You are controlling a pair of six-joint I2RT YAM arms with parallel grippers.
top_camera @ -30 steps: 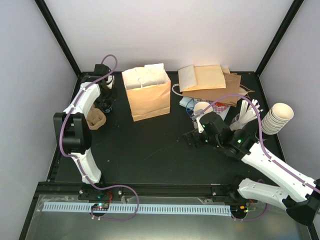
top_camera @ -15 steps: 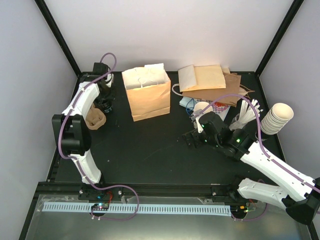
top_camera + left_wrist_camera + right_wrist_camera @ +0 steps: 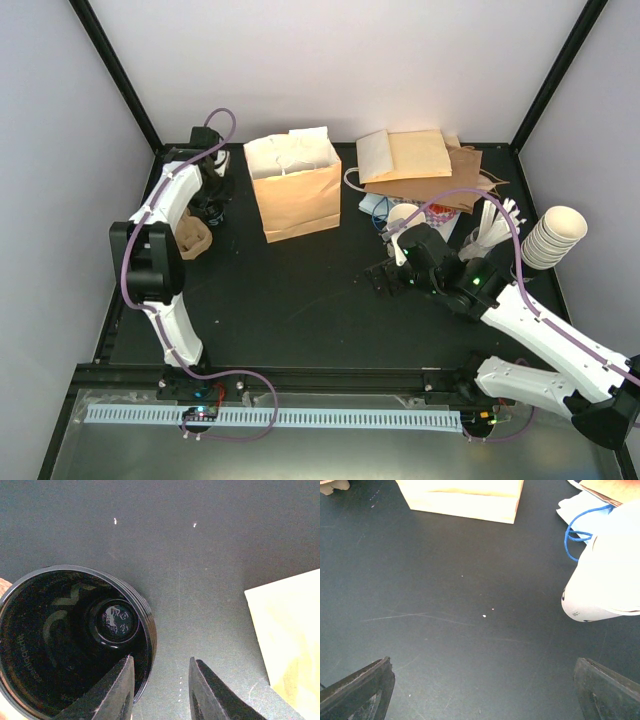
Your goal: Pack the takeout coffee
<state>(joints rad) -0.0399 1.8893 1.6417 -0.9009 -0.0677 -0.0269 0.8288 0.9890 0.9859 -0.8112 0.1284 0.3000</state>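
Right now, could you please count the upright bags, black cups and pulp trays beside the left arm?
Upright brown paper bag: 1
Black round plastic cup: 1
Brown moulded-pulp cup tray: 1
Total: 3

Both arms wear smooth white shells over their long links, broken by boxy black joint housings. The left arm [image 3: 165, 205] carries a thin purple cable [image 3: 123, 272] that loops free along its side. The right arm [image 3: 545, 335] has a second purple cable [image 3: 470, 193] arching above it, and a small green light [image 3: 478, 268] glows on its black forearm housing. Red and dark wires [image 3: 205, 395] cluster at the left base, by the near edge of the black table [image 3: 300, 300]. The left gripper [image 3: 161, 667] has glossy black tapered fingers [image 3: 112, 692]. The right gripper [image 3: 482, 665] has matte dark-grey wedge fingers [image 3: 360, 687].
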